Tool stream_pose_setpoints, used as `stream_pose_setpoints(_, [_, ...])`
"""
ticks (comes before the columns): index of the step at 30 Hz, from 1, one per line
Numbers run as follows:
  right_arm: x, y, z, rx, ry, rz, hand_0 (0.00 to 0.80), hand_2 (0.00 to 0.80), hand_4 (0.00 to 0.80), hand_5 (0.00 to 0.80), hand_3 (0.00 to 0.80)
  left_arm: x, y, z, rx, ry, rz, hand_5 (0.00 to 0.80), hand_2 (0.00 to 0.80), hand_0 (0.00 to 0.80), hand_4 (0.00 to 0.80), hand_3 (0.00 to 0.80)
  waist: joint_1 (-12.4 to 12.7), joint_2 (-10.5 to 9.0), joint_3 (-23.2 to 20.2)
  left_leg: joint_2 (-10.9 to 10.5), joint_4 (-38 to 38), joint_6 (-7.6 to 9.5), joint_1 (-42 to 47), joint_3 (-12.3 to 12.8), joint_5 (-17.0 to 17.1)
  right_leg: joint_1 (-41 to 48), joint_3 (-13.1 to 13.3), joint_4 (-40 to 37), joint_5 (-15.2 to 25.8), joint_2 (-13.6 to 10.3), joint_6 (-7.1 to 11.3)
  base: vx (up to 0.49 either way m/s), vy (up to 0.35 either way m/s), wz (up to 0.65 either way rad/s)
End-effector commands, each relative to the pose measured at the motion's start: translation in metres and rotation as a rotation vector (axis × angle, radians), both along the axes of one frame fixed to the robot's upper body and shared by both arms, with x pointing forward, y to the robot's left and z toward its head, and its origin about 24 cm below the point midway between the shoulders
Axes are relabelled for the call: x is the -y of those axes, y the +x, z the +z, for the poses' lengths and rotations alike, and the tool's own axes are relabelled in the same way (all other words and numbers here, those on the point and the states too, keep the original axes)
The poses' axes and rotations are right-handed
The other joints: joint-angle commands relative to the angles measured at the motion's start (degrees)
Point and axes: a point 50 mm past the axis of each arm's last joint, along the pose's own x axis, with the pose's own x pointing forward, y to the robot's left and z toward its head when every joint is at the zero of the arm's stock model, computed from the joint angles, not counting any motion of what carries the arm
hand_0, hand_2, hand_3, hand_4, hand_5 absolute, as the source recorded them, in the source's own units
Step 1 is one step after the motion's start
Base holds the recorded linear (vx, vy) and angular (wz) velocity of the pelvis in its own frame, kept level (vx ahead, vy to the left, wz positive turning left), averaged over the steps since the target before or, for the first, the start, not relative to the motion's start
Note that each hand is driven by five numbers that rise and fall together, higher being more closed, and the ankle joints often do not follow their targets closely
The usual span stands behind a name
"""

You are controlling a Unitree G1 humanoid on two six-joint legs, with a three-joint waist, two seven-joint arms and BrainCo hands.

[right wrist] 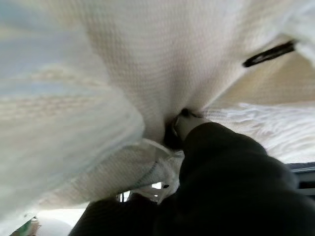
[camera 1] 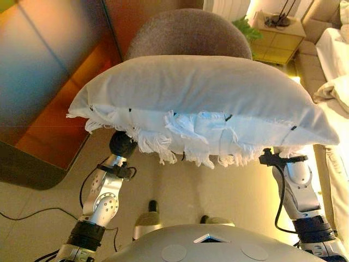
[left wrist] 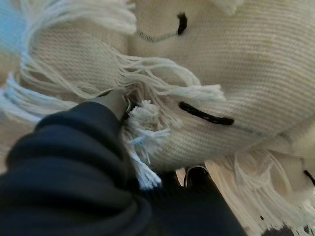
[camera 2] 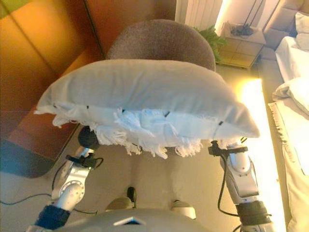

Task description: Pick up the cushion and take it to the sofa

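Note:
A white woven cushion (camera 1: pixel 202 93) with fringed edges and short black stitches is held up in front of me, gripped on edge by both hands. My left hand (camera 1: pixel 122 144) is at its left end, and in the left wrist view its dark cover (left wrist: pixel 74 162) presses into the fringe of the cushion (left wrist: pixel 236 64). My right hand (camera 1: pixel 281 158) is at the right end, and in the right wrist view its cover (right wrist: pixel 231 167) is pushed into the cushion. The cushion hides both hands' grip.
A brown upholstered round seat (camera 1: pixel 188 33) stands just beyond the cushion. A wooden cabinet front (camera 1: pixel 60 109) runs along the left. A pale nightstand (camera 1: pixel 278 38) and a green plant (camera 1: pixel 248 27) are at the back right. A bed with white bedding (camera 1: pixel 335 60) is on the right.

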Motion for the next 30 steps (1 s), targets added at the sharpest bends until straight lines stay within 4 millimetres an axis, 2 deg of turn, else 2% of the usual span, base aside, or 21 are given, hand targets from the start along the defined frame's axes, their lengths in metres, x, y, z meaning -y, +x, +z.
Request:
stream_pose_setpoints(1, [-0.039, 0.009, 0.053, 0.281, -0.019, 0.204, 0.800, 0.800, 0.800, 0.800, 0.800, 0.031, 0.015, 0.064, 0.345, -0.081, -0.133, 0.800, 0.800, 0.800, 0.800, 0.800, -0.3, -1.59, 1.5, 5.0, 9.8, -0.77, 2.2, 0.7, -4.1, -2.8, 2.4, 2.2, 0.7, 1.8, -3.27, -0.084, -0.263, -0.16])
stream_pose_setpoints(2, [-0.039, 0.010, 0.053, 0.283, -0.021, 0.206, 0.800, 0.800, 0.800, 0.800, 0.800, 0.030, 0.015, 0.064, 0.345, -0.081, -0.127, 0.800, 0.800, 0.800, 0.800, 0.800, -0.3, -1.79, 1.9, 5.4, 11.7, -0.77, 1.2, 0.5, -3.7, -2.9, 2.7, 2.3, 0.7, 2.1, -3.57, -0.098, -0.344, -0.15])
stream_pose_setpoints(4, [-0.039, 0.011, 0.051, 0.276, -0.023, 0.211, 0.800, 0.800, 0.800, 0.800, 0.800, 0.028, 0.016, 0.061, 0.339, -0.082, -0.109, 0.800, 0.800, 0.800, 0.800, 0.800, -0.3, -2.74, 3.1, 6.9, 20.6, 0.13, -2.1, 1.9, -3.3, -2.9, 3.0, 3.0, 0.7, 2.5, -4.78, -0.059, -0.294, -0.25])
stream_pose_setpoints(6, [-0.038, 0.011, 0.050, 0.270, -0.024, 0.210, 0.800, 0.800, 0.800, 0.800, 0.800, 0.027, 0.015, 0.059, 0.334, -0.081, -0.103, 0.800, 0.800, 0.800, 0.800, 0.800, 0.0, -2.84, 3.8, 6.8, 24.5, 0.64, -3.6, 2.0, -4.0, -2.4, 2.7, 3.3, 0.3, 2.7, -5.17, -0.012, -0.155, -0.34])
stream_pose_setpoints(8, [-0.040, 0.013, 0.050, 0.268, -0.018, 0.217, 0.800, 0.800, 0.800, 0.800, 0.800, 0.026, 0.014, 0.060, 0.336, -0.076, -0.093, 0.800, 0.800, 0.800, 0.800, 0.800, 1.1, -2.43, 4.7, 3.6, 25.9, 1.45, -5.9, -0.1, -4.7, -1.9, 2.5, 4.8, -0.9, 3.0, -5.08, 0.010, -0.083, -0.17])
stream_pose_setpoints(11, [-0.045, 0.015, 0.055, 0.289, -0.026, 0.229, 0.800, 0.800, 0.800, 0.800, 0.800, 0.026, 0.015, 0.065, 0.351, -0.081, -0.078, 0.800, 0.800, 0.800, 0.800, 0.800, 2.3, -0.64, 5.5, -0.1, 21.2, 1.15, -8.2, -1.7, -2.2, -1.6, 3.2, 6.9, -3.0, 4.6, -5.27, 0.054, -0.002, -0.38])
stream_pose_setpoints(14, [-0.052, 0.019, 0.058, 0.300, -0.035, 0.239, 0.800, 0.800, 0.800, 0.800, 0.800, 0.030, 0.019, 0.068, 0.357, -0.095, -0.068, 0.800, 0.800, 0.800, 0.800, 0.800, 2.9, 1.20, 5.6, -2.2, 13.0, 0.29, -9.4, -2.0, 1.7, -0.3, 4.5, 7.7, -4.9, 6.7, -5.45, 0.158, 0.061, -0.16])
stream_pose_setpoints(17, [-0.058, 0.020, 0.055, 0.290, -0.046, 0.254, 0.800, 0.800, 0.800, 0.800, 0.800, 0.033, 0.021, 0.066, 0.344, -0.118, -0.058, 0.800, 0.800, 0.800, 0.800, 0.800, 3.6, 2.25, 5.3, -3.6, 6.6, -0.15, -10.9, -3.3, 4.9, 1.4, 6.8, 8.2, -6.6, 8.5, -5.88, 0.295, 0.095, -0.07])
stream_pose_setpoints(20, [-0.059, 0.020, 0.049, 0.262, -0.046, 0.248, 0.800, 0.800, 0.800, 0.800, 0.800, 0.034, 0.020, 0.060, 0.324, -0.142, -0.054, 0.800, 0.800, 0.800, 0.800, 0.800, 4.5, 2.84, 5.3, -3.2, 1.4, -0.59, -12.2, -5.1, 7.5, 2.2, 8.6, 10.9, -9.4, 10.2, -6.59, 0.378, 0.092, -0.13])
stream_pose_setpoints(23, [-0.062, 0.020, 0.044, 0.253, -0.047, 0.247, 0.800, 0.800, 0.800, 0.800, 0.800, 0.037, 0.018, 0.058, 0.327, -0.157, -0.055, 0.800, 0.800, 0.800, 0.800, 0.800, 5.3, 3.19, 6.0, -1.6, 0.0, -1.21, -15.5, -7.6, 7.8, 1.2, 9.1, 15.7, -13.1, 11.1, -7.19, 0.403, 0.120, 0.12])
stream_pose_setpoints(25, [-0.062, 0.020, 0.044, 0.253, -0.047, 0.252, 0.800, 0.800, 0.800, 0.800, 0.800, 0.037, 0.018, 0.059, 0.336, -0.168, -0.048, 0.800, 0.800, 0.800, 0.800, 0.800, 5.4, 3.29, 6.7, -0.9, 0.0, -1.47, -17.0, -8.6, 7.6, 0.3, 9.0, 18.7, -15.0, 11.0, -7.30, 0.560, 0.212, 0.22])
stream_pose_setpoints(27, [-0.061, 0.019, 0.043, 0.253, -0.050, 0.259, 0.800, 0.800, 0.800, 0.800, 0.800, 0.035, 0.018, 0.060, 0.343, -0.177, -0.029, 0.800, 0.800, 0.800, 0.800, 0.800, 5.8, 3.36, 7.4, 0.0, 0.0, -1.54, -18.6, -11.1, 7.0, -0.7, 8.7, 22.9, -17.7, 10.2, -7.09, 0.692, 0.285, 0.05])
stream_pose_setpoints(30, [-0.060, 0.017, 0.043, 0.269, -0.048, 0.275, 0.800, 0.800, 0.800, 0.800, 0.800, 0.033, 0.019, 0.060, 0.362, -0.177, -0.013, 0.800, 0.800, 0.800, 0.800, 0.800, 6.7, 2.89, 8.0, 0.3, 0.0, -1.17, -19.8, -14.0, 6.6, -0.6, 9.0, 28.3, -21.3, 8.0, -5.70, 0.676, 0.313, -0.31])
